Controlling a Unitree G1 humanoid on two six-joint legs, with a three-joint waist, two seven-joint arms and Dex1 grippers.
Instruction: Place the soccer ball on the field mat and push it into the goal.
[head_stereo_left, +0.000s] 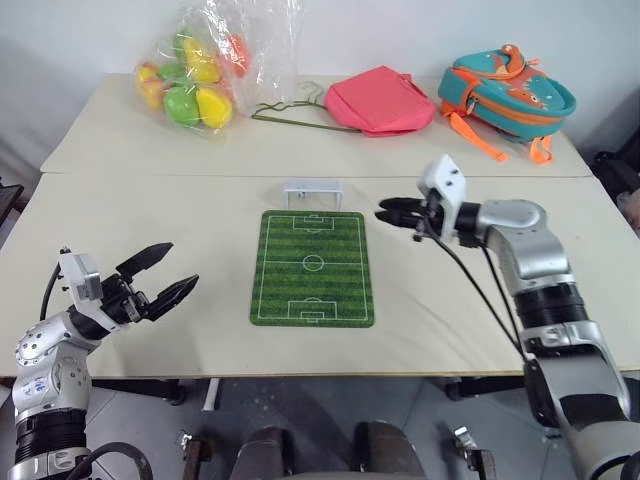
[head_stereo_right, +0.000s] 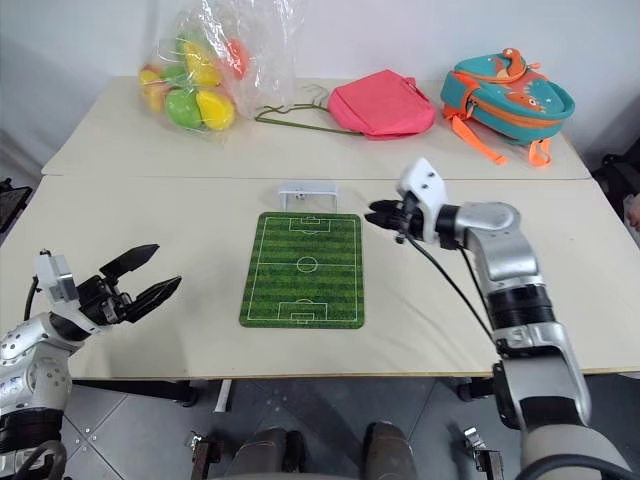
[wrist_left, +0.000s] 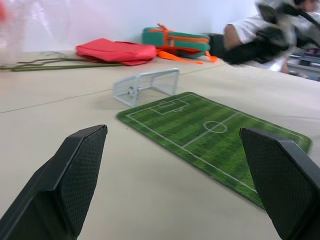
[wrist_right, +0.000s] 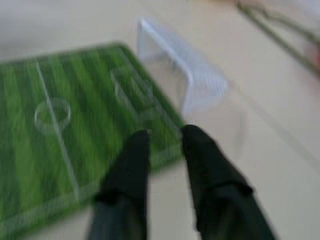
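We see the tiny black-and-white soccer ball (wrist_left: 132, 91) inside the small white frame goal (wrist_left: 146, 86), so our right gripper (wrist_right: 162, 135) hangs slightly parted, empty; left gripper (head_stereo_left: 160, 275) wide, empty.

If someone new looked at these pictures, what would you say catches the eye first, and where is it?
Probably the green field mat in the middle of the table, with the small white goal just beyond its far end and the soccer ball already inside it. Next, the bag of bright balls at the far left, with the pink bag and teal backpack to its right.
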